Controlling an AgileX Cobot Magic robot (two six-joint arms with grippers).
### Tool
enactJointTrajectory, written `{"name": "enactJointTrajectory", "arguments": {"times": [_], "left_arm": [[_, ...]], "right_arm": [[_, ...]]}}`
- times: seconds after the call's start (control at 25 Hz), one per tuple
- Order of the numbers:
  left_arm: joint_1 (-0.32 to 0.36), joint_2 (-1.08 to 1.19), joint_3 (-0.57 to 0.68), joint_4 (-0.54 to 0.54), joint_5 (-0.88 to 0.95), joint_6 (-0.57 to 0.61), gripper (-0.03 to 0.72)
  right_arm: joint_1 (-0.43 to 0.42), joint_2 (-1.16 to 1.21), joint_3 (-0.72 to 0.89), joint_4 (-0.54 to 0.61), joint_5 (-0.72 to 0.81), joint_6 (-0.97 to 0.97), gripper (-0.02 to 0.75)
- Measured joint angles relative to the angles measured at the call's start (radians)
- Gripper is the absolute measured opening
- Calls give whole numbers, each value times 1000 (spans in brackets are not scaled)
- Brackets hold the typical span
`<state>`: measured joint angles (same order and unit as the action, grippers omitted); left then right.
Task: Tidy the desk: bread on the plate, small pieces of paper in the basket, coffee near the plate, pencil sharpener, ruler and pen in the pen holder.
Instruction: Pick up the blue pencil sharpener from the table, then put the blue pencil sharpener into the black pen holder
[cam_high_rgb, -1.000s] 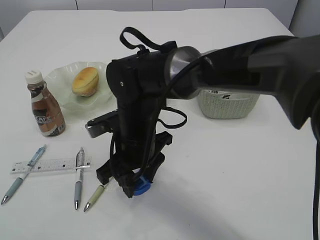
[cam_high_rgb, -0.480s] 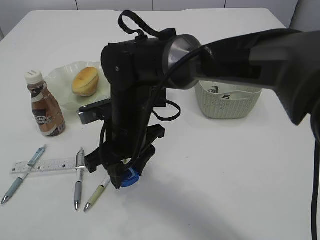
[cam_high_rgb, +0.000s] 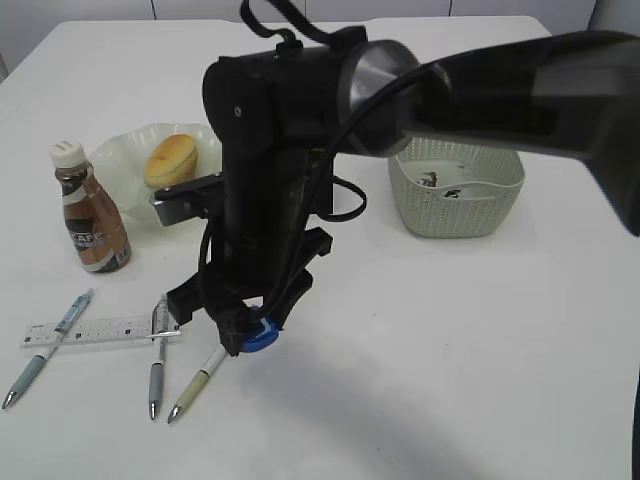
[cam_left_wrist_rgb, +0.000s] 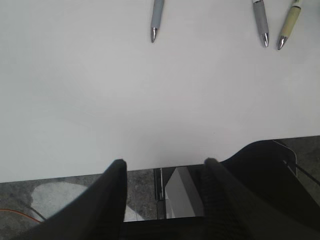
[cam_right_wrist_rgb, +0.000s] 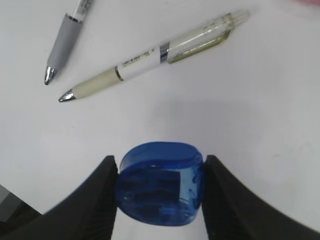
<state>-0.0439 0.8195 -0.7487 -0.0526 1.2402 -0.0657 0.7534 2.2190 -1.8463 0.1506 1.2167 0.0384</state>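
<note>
- Exterior view: the right arm (cam_high_rgb: 480, 90) reaches in from the right edge and bends straight down over the middle of the desk (cam_high_rgb: 450, 380). Its gripper (cam_high_rgb: 250, 335) hangs clear of the surface with the blue sharpener (cam_high_rgb: 260, 335) pinched in its tips. Bare white tabletop lies to the front and right. The pens (cam_high_rgb: 158, 355) and ruler (cam_high_rgb: 100, 330) crowd the front left; the coffee (cam_high_rgb: 90, 210) stands by the plate (cam_high_rgb: 120, 160) with the bread (cam_high_rgb: 172, 162) on it; the basket (cam_high_rgb: 458, 195) sits back right.
- Left wrist view: the left gripper (cam_left_wrist_rgb: 162, 170) hangs past the desk's (cam_left_wrist_rgb: 150, 90) near edge, fingers (cam_left_wrist_rgb: 116, 190) about half apart, holding nothing. Three pen tips (cam_left_wrist_rgb: 154, 34) show at the top.
- Right wrist view: both fingers (cam_right_wrist_rgb: 102, 195) press the sharpener's (cam_right_wrist_rgb: 160, 182) sides, above the desk. A pale green pen (cam_right_wrist_rgb: 150, 55) and a grey one (cam_right_wrist_rgb: 65, 42) lie just beyond.
</note>
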Motion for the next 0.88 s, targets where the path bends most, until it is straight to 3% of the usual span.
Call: {"name": "enactJointTrajectory", "arguments": {"times": [0.4,0.88], "left_arm": [[0,0,0,0,0,0,353],[0,0,0,0,0,0,353]], "right_arm": [[0,-102,-5,-77,5,14,378],[0,-108,-111,-89,10,17,378]]}}
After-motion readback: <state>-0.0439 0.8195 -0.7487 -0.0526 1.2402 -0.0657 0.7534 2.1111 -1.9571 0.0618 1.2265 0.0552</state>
